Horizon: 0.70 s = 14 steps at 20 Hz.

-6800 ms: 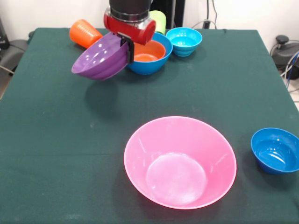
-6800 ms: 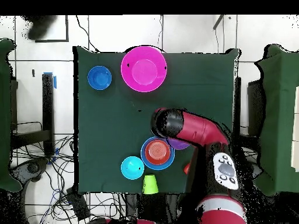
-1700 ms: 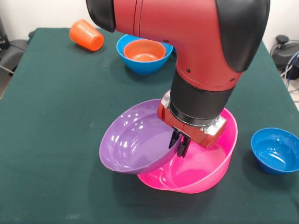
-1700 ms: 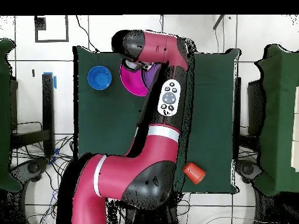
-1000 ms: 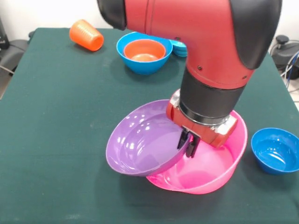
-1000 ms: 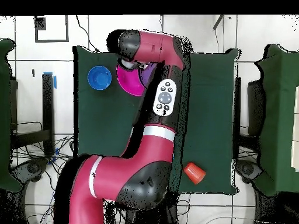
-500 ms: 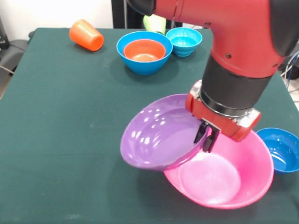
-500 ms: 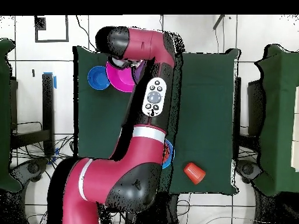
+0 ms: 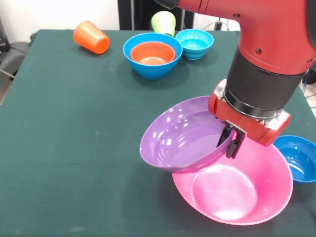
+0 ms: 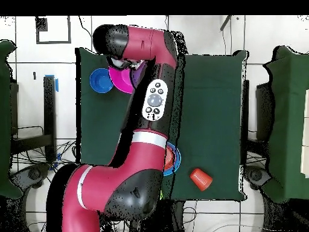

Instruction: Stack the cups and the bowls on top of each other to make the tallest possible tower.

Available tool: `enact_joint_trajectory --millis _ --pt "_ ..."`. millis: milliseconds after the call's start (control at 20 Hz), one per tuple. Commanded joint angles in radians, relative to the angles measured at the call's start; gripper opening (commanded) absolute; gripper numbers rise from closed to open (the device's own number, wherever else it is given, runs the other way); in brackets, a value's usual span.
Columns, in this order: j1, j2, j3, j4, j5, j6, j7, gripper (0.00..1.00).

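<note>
gripper (image 9: pixel 232 141) clamps purple bowl's (image 9: pixel 180 136) rim | bowl tilted, overlapping pink bowl's (image 9: pixel 237 190) far-left rim | pink centre lies right of and below the purple bowl

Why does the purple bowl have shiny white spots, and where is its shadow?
Front view: the purple bowl is glossy, so room light glints off its inside as white patches; the pink bowl shows a paler sheen on its bottom. A soft dark shadow lies on the green tablecloth under the purple bowl. Overhead view: the arm covers most of both bowls, so no glare can be seen there.
</note>
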Motion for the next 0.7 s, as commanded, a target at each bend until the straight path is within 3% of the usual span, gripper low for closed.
enact_joint_trajectory --millis 50,700 --pt "0.04 -0.011 0.021 0.022 0.021 0.086 0.259 0.0" --pt "0.06 -0.003 -0.018 0.016 0.052 0.096 0.303 0.0"
